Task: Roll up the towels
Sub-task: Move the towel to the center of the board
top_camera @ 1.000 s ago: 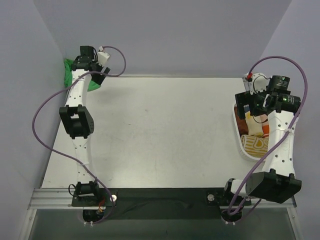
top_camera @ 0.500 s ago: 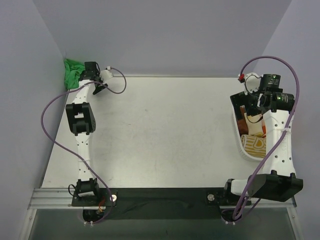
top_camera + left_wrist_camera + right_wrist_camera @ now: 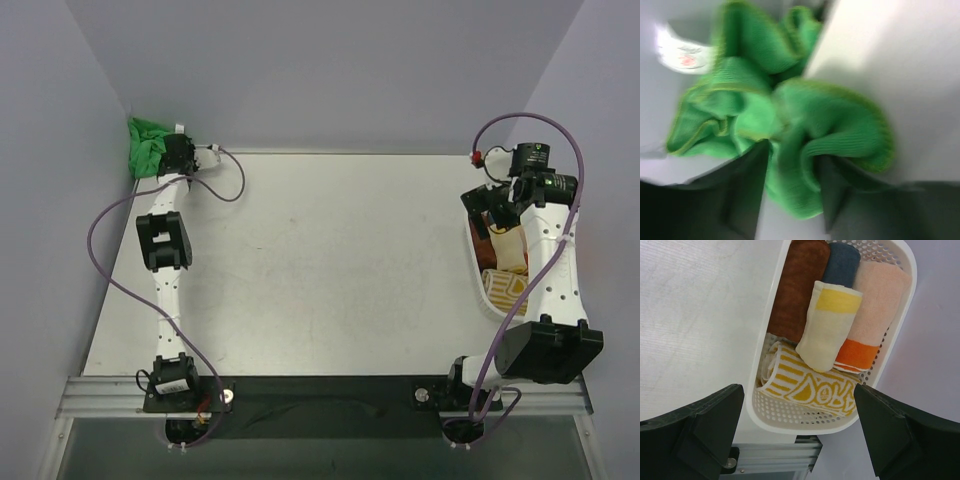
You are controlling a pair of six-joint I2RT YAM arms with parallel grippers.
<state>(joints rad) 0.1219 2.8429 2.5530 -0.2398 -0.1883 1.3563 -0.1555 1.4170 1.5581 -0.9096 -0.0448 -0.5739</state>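
Observation:
The bright green towel (image 3: 148, 145) lies crumpled in the table's far left corner against the wall, its white tag (image 3: 682, 50) sticking out. My left gripper (image 3: 178, 152) reaches into it. In the left wrist view, the left gripper (image 3: 795, 150) has both fingers pressed on a bunched fold of the green towel (image 3: 790, 120). The pale yellow towel (image 3: 827, 327) lies rolled on top of other rolls in the white basket (image 3: 790, 422). My right gripper (image 3: 799, 390) hangs open above the basket's far end, holding nothing.
The basket (image 3: 480, 285) stands at the table's right edge. It also holds a brown roll (image 3: 797, 287), a dark blue roll (image 3: 842, 265), a peach and orange roll (image 3: 872, 310) and a yellow-striped towel (image 3: 810, 385). Walls close in the far left corner.
The left arm stretched into the back left corner and its jaws narrowed onto a fold of the green towel. The right arm shifted slightly over the basket, still open.

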